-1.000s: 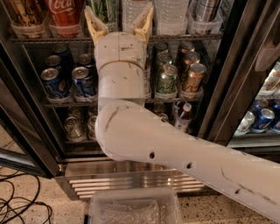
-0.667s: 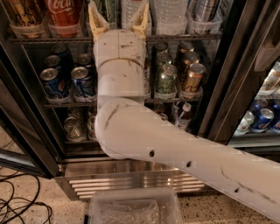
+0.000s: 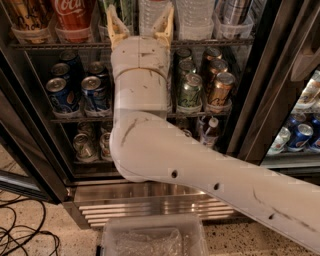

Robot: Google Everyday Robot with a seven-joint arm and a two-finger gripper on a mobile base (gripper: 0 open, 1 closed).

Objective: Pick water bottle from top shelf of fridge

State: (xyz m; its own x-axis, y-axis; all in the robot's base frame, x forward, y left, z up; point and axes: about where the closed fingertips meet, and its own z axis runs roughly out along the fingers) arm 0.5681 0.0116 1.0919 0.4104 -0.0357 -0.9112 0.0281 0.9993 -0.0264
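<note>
The fridge (image 3: 150,205) stands open in front of me, with a steel base grille. Its top shelf (image 3: 215,42) is a dark wire rack at the top edge of the view, holding a red Coca-Cola bottle (image 3: 72,15) and clear bottles in plastic trays. My gripper (image 3: 140,15) points up at this shelf with its yellowish fingers (image 3: 114,25) open. A clear bottle (image 3: 150,12) stands between them, untouched as far as I can see. A ribbed clear water bottle (image 3: 192,17) stands just to its right. Caps and labels are out of view.
The middle rack holds blue cans (image 3: 60,92) at left and green and gold cans (image 3: 205,87) at right. The lower rack holds more cans and a small bottle (image 3: 210,131). A clear plastic bin (image 3: 150,240) is at the bottom. Cables (image 3: 20,235) lie on the floor at left. A second cooler (image 3: 300,135) stands at right.
The gripper has edged slightly to the right towards the clear bottles. Its fingers stay open and nothing has been grasped.
</note>
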